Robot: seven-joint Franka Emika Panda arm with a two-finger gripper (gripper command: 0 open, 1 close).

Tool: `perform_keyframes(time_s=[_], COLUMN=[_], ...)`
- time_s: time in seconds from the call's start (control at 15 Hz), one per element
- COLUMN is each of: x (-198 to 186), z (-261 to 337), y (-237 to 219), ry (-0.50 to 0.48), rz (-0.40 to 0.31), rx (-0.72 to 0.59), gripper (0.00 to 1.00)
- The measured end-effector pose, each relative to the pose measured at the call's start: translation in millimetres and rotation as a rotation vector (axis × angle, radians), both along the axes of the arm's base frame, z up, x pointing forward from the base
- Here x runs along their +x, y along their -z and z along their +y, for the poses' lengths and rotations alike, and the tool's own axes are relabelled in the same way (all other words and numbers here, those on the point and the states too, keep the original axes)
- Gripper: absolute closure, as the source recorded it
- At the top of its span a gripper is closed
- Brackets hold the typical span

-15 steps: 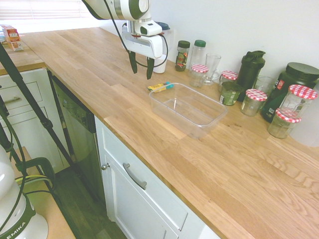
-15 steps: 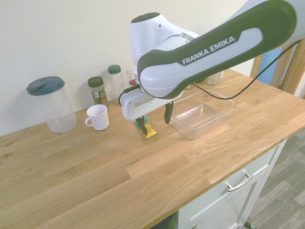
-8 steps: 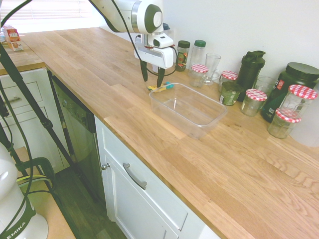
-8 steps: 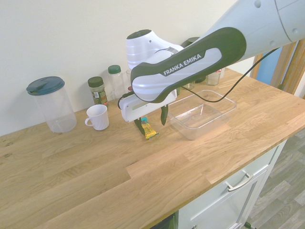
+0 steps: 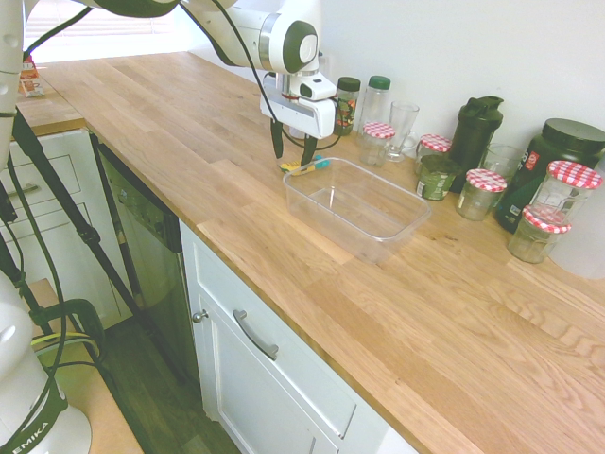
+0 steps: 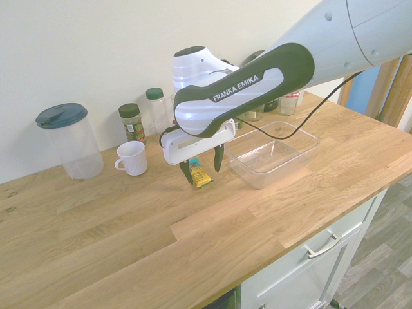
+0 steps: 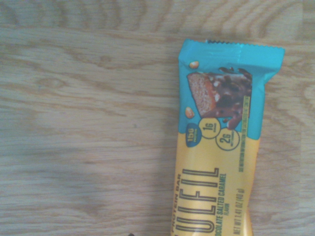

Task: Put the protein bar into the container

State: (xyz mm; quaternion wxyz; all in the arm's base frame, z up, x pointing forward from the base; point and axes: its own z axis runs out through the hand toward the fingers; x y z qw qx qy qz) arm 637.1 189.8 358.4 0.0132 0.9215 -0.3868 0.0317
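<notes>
Pincer [image 5: 293, 154] spread wide, fingers pointing down, one on each side of the slim yellow wrapped protein bar with a teal-blue end [image 5: 305, 166]. Fingertips low, close to the wooden desk [image 5: 170, 142]; contact with the wrapper cannot be told.

Bar lies flat on the desk, just beside the near short end of the large clear shallow rectangular plastic container [image 5: 356, 208], outside it. Container holds nothing visible.

Wrist view: bar [image 7: 216, 147] flat on wood grain, teal end with a picture of the bar, yellow body with dark lettering.

Second exterior view: bar [image 6: 199, 175] between the fingers, white mug [image 6: 132, 158] and lidded clear canister with a dark blue lid [image 6: 67, 140] further along the wall side.
</notes>
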Motion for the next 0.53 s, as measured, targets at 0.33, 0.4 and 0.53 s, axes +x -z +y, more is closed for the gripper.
perform_keyframes(time_s=[0.33, 0.4, 0.53], x=[3, 4, 5], z=[-1, -2, -4], y=[12, 13, 16], ry=[-0.007, -0.008, -0.01], rz=[0.006, 0.007, 0.006], rx=[0.01, 0.011, 0.013], gripper=[1.0, 1.0, 1.0])
